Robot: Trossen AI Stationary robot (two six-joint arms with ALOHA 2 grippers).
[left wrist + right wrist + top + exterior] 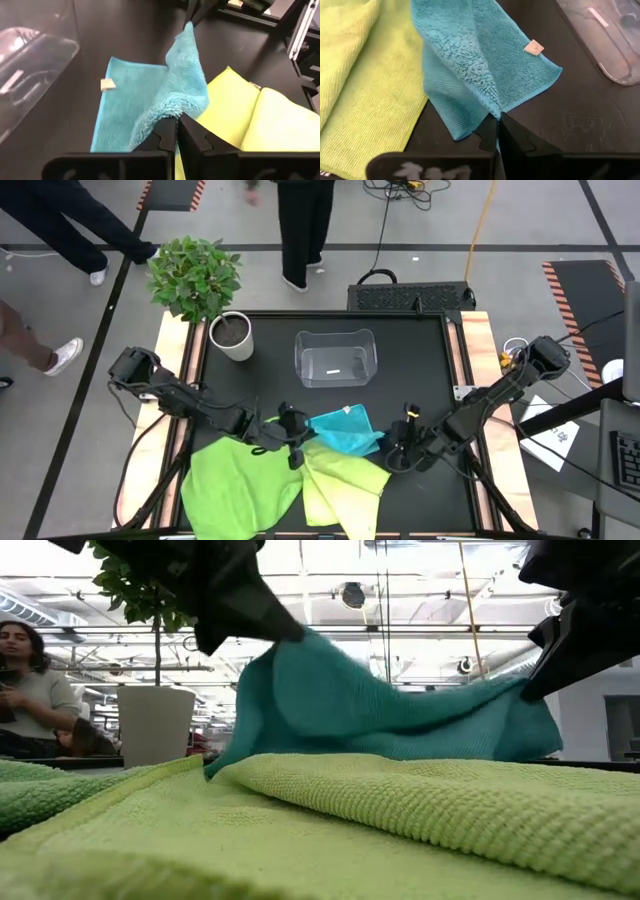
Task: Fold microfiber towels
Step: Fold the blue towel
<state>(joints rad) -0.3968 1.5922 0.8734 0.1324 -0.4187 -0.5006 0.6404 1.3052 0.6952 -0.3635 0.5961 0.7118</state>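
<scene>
Turquoise blue microfiber towel (345, 430) lies near the middle of the black bench (420, 360), partly folded, a small pale tag (533, 47) showing on its upper face. Both arms work on it.

Left gripper (296, 448) sits at the towel's left edge, fingers (165, 137) pressed together on a pinch of turquoise pile. Right gripper (398, 442) sits at the towel's right edge, fingers (490, 131) likewise clamped on a fold of the same cloth. In the low view the towel rises in a ridge between the two grips, clear of the cloths in front of it.

Bright green microfiber towel (240, 485) lies spread at the front left of the bench, reaching the front edge. Pale yellow-green microfiber towel (345, 490) lies just beside it, front centre, its rear part touching the turquoise towel.

Clear plastic bin (335, 358) stands behind the towels, near the rear centre. White pot holding a leafy green plant (232, 335) stands at the rear left corner.
</scene>
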